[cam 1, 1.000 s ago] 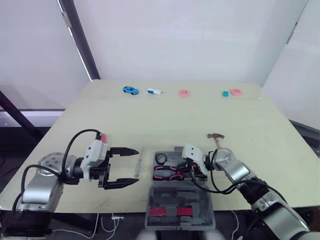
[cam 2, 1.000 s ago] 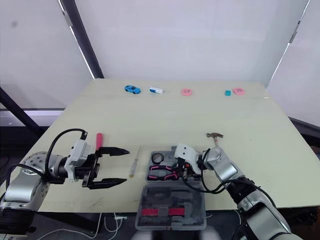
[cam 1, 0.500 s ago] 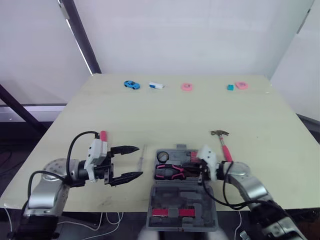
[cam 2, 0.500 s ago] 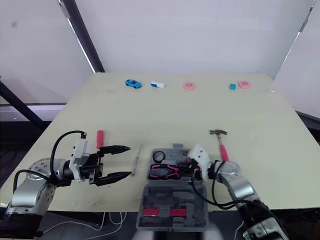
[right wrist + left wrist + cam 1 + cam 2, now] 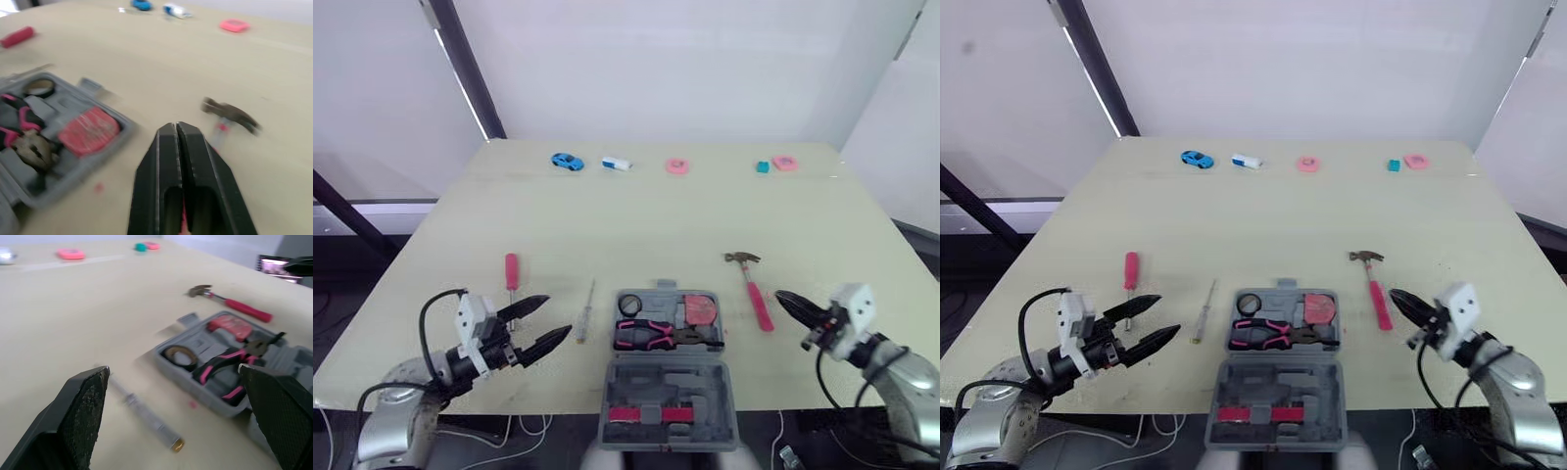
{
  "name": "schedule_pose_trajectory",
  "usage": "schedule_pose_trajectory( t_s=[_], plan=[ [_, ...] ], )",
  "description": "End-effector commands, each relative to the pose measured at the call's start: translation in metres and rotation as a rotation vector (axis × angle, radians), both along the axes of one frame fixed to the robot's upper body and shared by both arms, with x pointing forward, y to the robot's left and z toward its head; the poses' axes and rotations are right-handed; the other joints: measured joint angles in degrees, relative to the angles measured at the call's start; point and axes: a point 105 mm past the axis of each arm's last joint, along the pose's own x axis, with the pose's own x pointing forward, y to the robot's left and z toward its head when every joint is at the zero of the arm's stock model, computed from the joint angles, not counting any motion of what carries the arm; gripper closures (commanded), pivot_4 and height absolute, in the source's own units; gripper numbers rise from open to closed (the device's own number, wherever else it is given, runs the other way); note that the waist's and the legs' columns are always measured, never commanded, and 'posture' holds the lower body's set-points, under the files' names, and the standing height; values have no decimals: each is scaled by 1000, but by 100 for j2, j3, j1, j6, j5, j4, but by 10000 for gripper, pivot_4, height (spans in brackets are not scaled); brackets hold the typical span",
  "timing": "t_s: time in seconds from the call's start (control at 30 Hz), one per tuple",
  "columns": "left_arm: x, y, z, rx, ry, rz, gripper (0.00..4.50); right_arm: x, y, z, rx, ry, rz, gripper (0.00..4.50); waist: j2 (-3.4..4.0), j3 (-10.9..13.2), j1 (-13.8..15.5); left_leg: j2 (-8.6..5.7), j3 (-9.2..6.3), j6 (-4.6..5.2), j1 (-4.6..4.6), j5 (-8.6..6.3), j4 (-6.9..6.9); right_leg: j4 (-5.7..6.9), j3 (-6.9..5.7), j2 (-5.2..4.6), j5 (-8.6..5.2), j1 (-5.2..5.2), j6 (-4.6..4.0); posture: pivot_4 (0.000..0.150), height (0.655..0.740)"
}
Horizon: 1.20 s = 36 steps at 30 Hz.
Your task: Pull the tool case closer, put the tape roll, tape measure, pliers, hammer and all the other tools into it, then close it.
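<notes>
Left eye view: open tool case (image 5: 646,387) at near edge of table (image 5: 607,225), holding tape roll (image 5: 628,306), pliers (image 5: 651,336), tape measure (image 5: 701,308); hammer (image 5: 756,294) just right of it; left gripper (image 5: 558,315) fingers apart, right gripper (image 5: 781,298) fingers together
</notes>
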Motion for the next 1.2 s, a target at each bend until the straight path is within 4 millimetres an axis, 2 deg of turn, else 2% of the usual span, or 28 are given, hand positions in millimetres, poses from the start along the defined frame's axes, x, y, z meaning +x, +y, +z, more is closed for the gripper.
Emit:
schedule_pose_trajectory(
  t_s=[0.03, 0.1, 0.17, 0.2, 0.23, 0.4, 0.53, 0.7, 0.87, 1.0, 1.1, 1.2],
  plan=[
    [-11, 39, -7, 14, 13, 172, 0, -28, -48, 2, -24, -38, -165, 27399, 1, 0, 6, 0, 0, 0, 0, 0, 0, 1, 0, 0, 0, 0, 0, 1500, 7400],
    [-16, 57, -15, 34, 43, 248, 0, -49, -61, -6, -39, -3, -201, 17482, 1, 1, 23, 0, 2, 0, -1, -1, -6, -2, 0, -3, -2, 0, -1, 1500, 7400],
    [-18, 66, -15, 33, 43, 282, 0, -63, -68, -9, -37, 16, -229, 8761, -3, 12, 14, -1, 2, 0, -5, -2, -10, -10, -2, -4, -3, -1, -1, 1500, 7400],
    [-19, 69, -15, 28, 43, 297, 0, -71, -73, -11, -33, 28, -248, 2891, -5, 13, 7, 1, 0, 0, -3, -2, -6, -11, 0, -9, -4, -1, 4, 1500, 7400],
    [-20, 72, -15, 24, 44, 308, 0, -76, -75, -13, -30, 36, -260, 1222, -8, 14, 6, 1, -1, 0, -2, -1, -2, -10, 1, -10, -3, -1, 5, 1500, 7400],
    [-34, 87, -24, 57, 84, 346, 0, -115, -91, -31, -7, 109, -344, 1222, -7, 14, 2, 27, -5, -2, 14, -3, 3, -6, 6, -30, -3, 4, 5, 1500, 7400],
    [-41, 87, -26, 71, 101, 333, 0, -124, -91, -35, -2, 138, -351, 1222, -6, 15, -1, 28, -2, -3, 5, -3, -4, -11, 7, -43, -3, -6, 4, 1500, 7400],
    [-39, 76, -25, 108, 92, 274, 0, -111, -90, -33, -26, 142, -312, 1222, -3, 17, 7, 29, -2, -21, 5, -14, -4, -11, 1, -80, -3, -14, 4, 1500, 7400],
    [-37, 55, -23, 130, 121, 144, 0, -95, -81, -28, -87, 134, -219, 1222, -4, 16, 22, 22, 0, -15, 3, -10, -5, -11, -35, -97, -2, -13, 3, 1500, 7400],
    [-27, 38, -16, 178, 81, 49, 0, -77, -64, -23, -138, 123, -100, 1222, 2, 20, 19, 15, 0, -4, -1, -4, -9, -11, -38, -78, 9, -12, -17, 1500, 7400],
    [-19, 18, -13, 198, 64, -60, 0, -58, -38, -17, -170, 108, 45, 1222, 0, 20, 20, -2, -2, -2, 0, -3, -6, -9, -39, -66, 11, -8, -18, 1500, 7400],
    [-18, 8, -18, 229, 78, -138, 0, -48, -21, -14, -180, 102, 131, 1222, 1, 20, 8, -6, 2, -1, 2, -2, -2, -7, -36, -64, 11, -6, -17, 1500, 7400]
  ],
)
